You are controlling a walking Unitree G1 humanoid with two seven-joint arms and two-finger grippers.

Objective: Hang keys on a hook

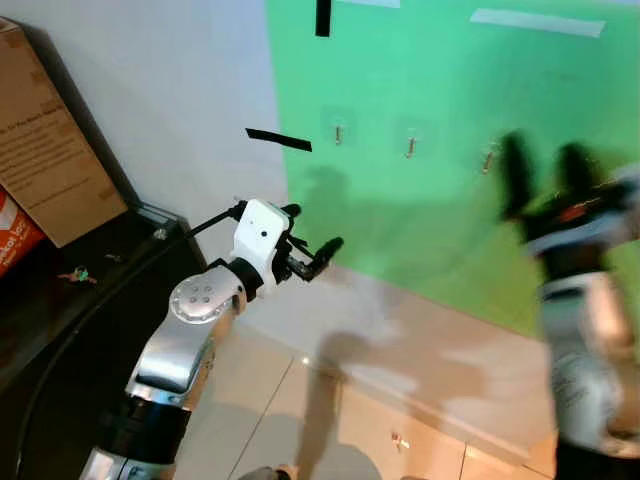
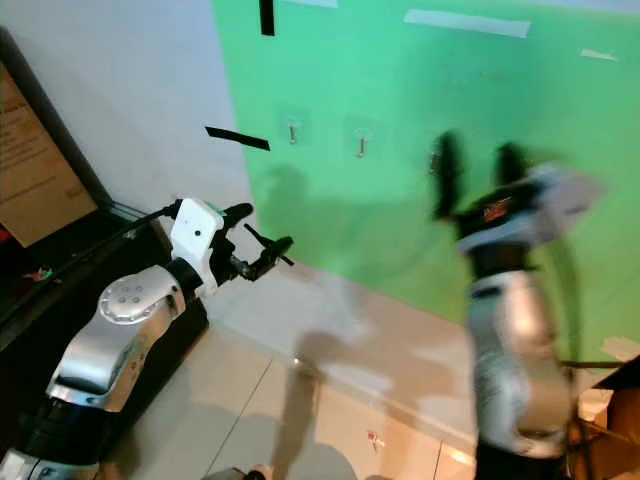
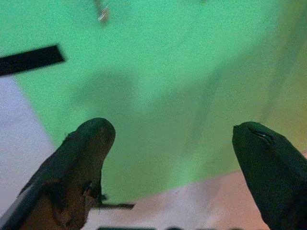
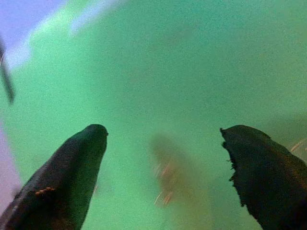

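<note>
Three small metal hooks are stuck on the green wall panel: the left hook (image 1: 338, 130), the middle hook (image 1: 410, 146) and the right hook (image 1: 487, 158). A small bunch of keys (image 1: 75, 274) with a green and red tag lies on the black table (image 1: 60, 320) at far left. My left gripper (image 1: 312, 230) is raised before the wall, below and left of the left hook, open and holding nothing. My right gripper (image 1: 545, 172) is blurred, held up just right of the right hook, open and holding nothing. The left wrist view shows one hook (image 3: 101, 12) above the fingers.
A cardboard box (image 1: 45, 160) stands on the black table against the white wall. Black tape strips (image 1: 278, 140) mark the green panel's edge. Pale floor tiles (image 1: 400, 400) stretch below the wall. Another box (image 2: 622, 400) sits at the far right.
</note>
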